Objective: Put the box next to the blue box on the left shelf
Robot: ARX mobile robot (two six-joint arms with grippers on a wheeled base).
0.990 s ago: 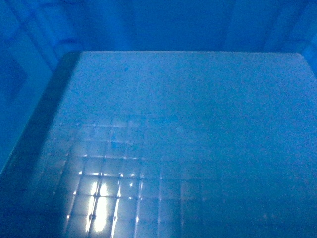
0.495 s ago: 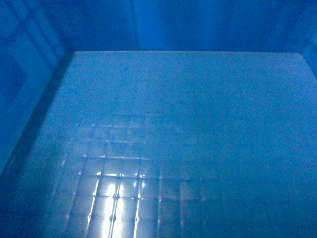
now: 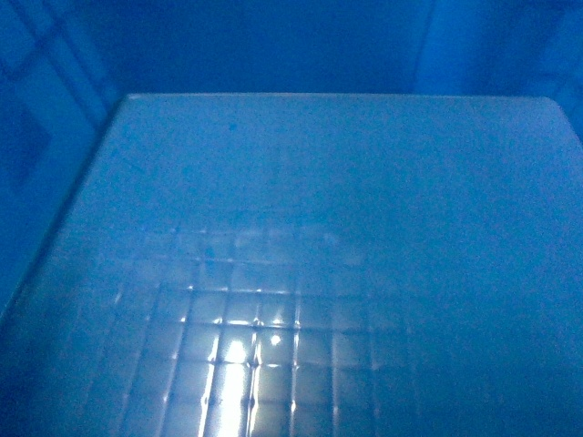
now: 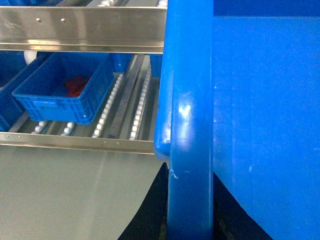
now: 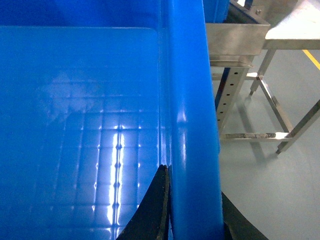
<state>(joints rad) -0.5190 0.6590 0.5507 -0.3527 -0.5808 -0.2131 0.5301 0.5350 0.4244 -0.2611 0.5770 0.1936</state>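
Note:
The box fills the head view, showing only its grid floor (image 3: 319, 228) and far wall. In the left wrist view, my left gripper (image 4: 190, 172) is shut on the box's thick left rim (image 4: 190, 110), one dark finger on each side. My right gripper (image 5: 192, 185) is shut on the right rim (image 5: 187, 100) in the same way. The held box hangs in front of the left shelf (image 4: 80, 142), a steel rack with white roller tracks. A smaller blue box (image 4: 65, 95) with something red inside sits on those rollers at the left.
A steel beam of the upper shelf level (image 4: 85, 27) runs above the roller tracks (image 4: 140, 105). Grey floor lies below the shelf's front rail. To the right stands a steel frame with legs and crossbars (image 5: 260, 100), and a yellow floor line (image 5: 312, 57) lies beyond it.
The bright glare on the box floor has slid to the right, and the dark shading along the left wall has faded. Both grippers keep their hold.

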